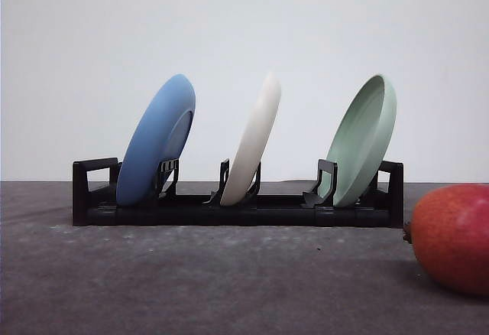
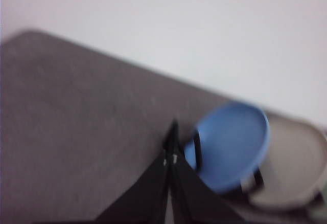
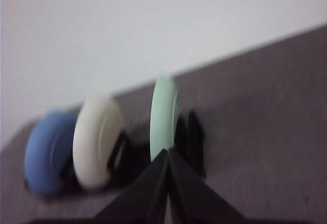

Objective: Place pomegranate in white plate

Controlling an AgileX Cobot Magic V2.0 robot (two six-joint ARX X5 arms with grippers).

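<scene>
The pomegranate (image 1: 452, 237) lies on the table (image 1: 191, 281) at the right edge of the front view, cut off by the frame, nearer the camera than the rack (image 1: 237, 205) and well apart from it. It is round and smooth, red with an orange-yellow blush, a small dark nub showing on its left side.

The main risk, as I judge it, is the plate (image 1: 254, 140) — it stands on edge, tilted, in the middle slot of the rack, between the blue plate (image 1: 157, 140) and the green plate (image 1: 364, 140). Nothing round will stay in it like that; the fruit would slide off and roll across the table. So the plate likely has to come out and lie flat first, and pulling it could knock a neighbour or drag the rack.

The fruit itself is slick and round, so a shallow or off-centre pinch could squirt it away.

The left gripper (image 2: 169, 158) and the right gripper (image 3: 167, 155) each show their fingers pressed together with nothing between — both clenched, empty, and both wrist views blurred.
</scene>
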